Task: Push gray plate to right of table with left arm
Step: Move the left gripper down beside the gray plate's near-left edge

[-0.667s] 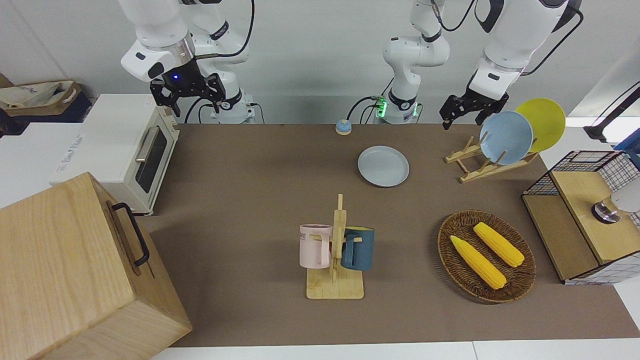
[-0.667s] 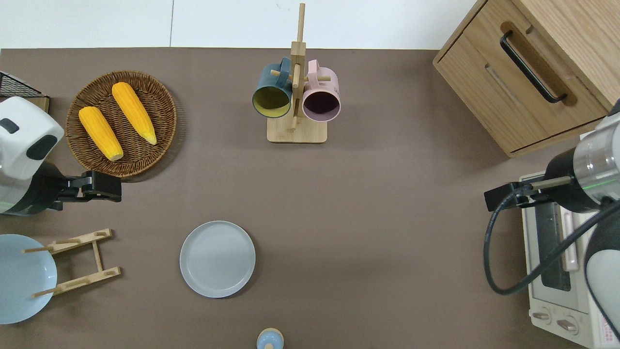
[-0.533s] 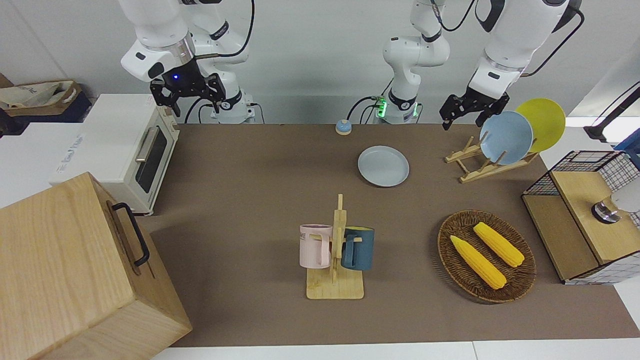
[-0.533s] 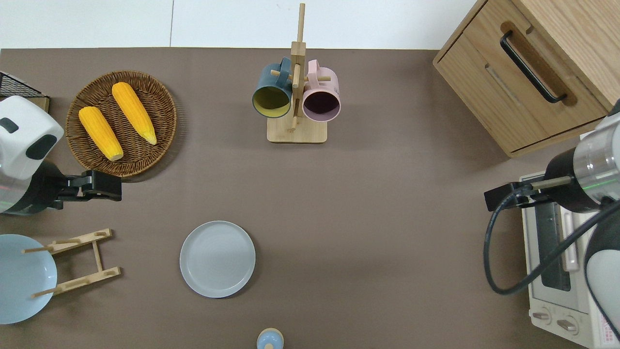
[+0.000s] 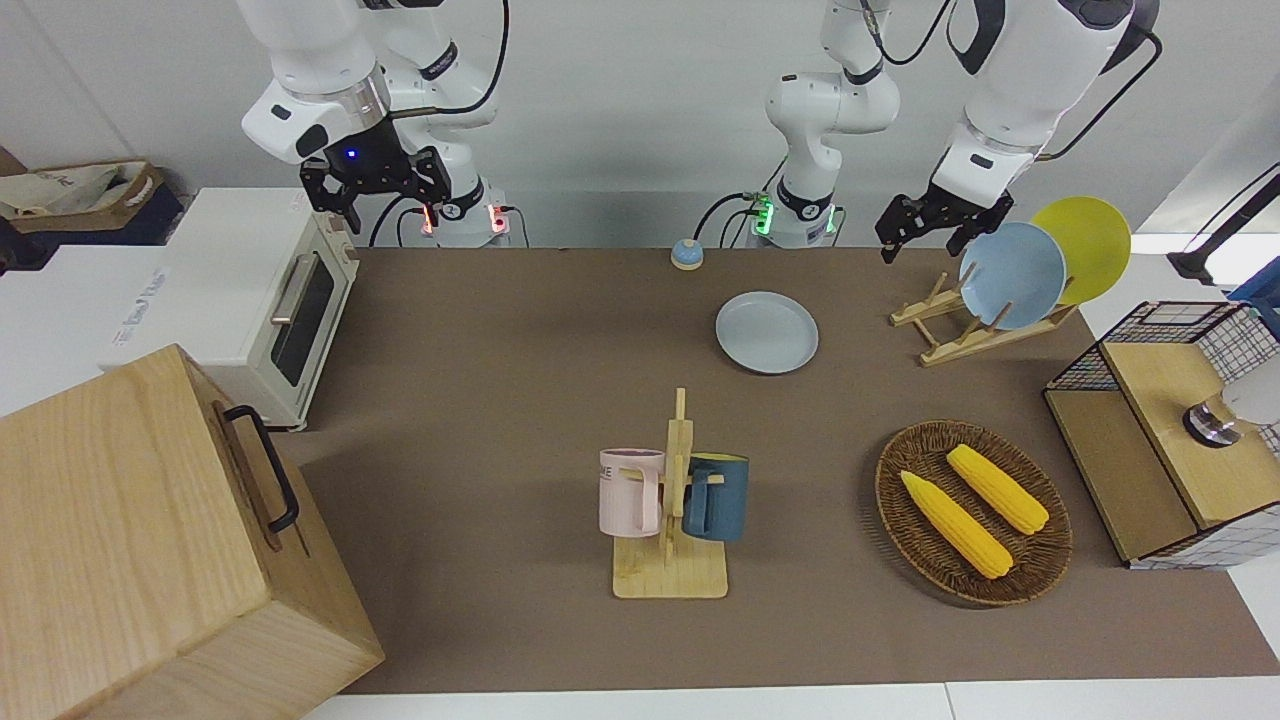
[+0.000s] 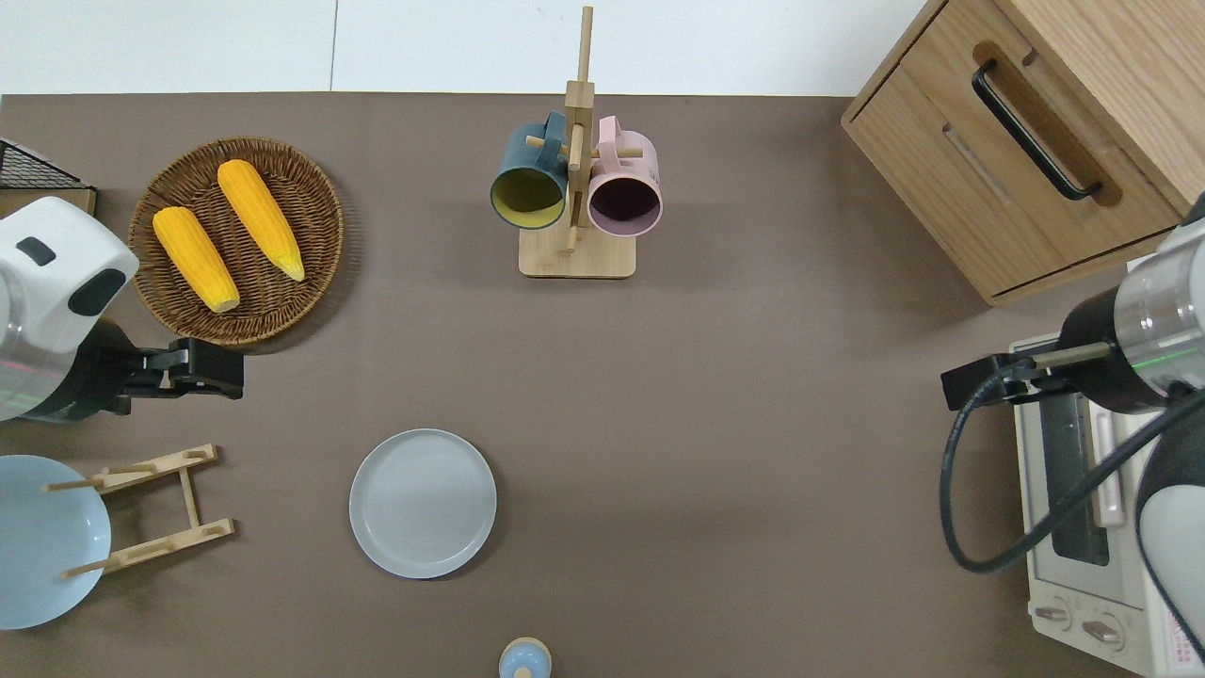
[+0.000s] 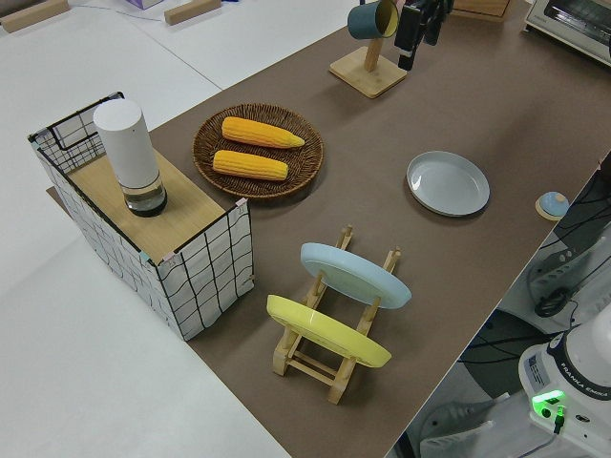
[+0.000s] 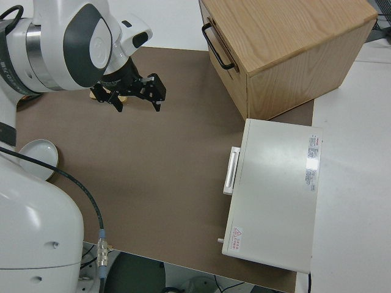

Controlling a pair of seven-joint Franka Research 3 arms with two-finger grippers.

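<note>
Gray plate (image 6: pixel 423 503) lies flat on the brown desk (image 6: pixel 734 424), close to the edge where the robots stand and somewhat toward the left arm's end, with nothing touching it. A small blue bell (image 6: pixel 524 659) sits right at that same edge, nearer to the robots than the plate. Toward the left arm's end from the plate stands a wooden dish rack (image 6: pixel 113 481) holding a sky-blue plate (image 5: pixel 1012 275) and a yellow plate (image 5: pixel 1085 245) on edge.

Left claw (image 6: pixel 209 368) hangs in the air over bare desk between the wicker basket (image 6: pixel 273 292) and the dish rack, well apart from the gray plate; its fingers stand apart with nothing between them. The basket holds two corn cobs (image 6: pixel 226 231) and sits toward the edge away from the robots. A mug rack (image 6: pixel 576 254) with a dark blue mug (image 6: pixel 527 184) and a pink mug (image 6: pixel 624 188) stands near the middle of that same edge.

A wooden cabinet (image 6: pixel 1036 141) fills the corner at the right arm's end away from the robots, with a white toaster oven (image 5: pixel 250 300) nearer to the robots. The right arm is parked, its claw (image 5: pixel 377 190) spread and holding nothing.
</note>
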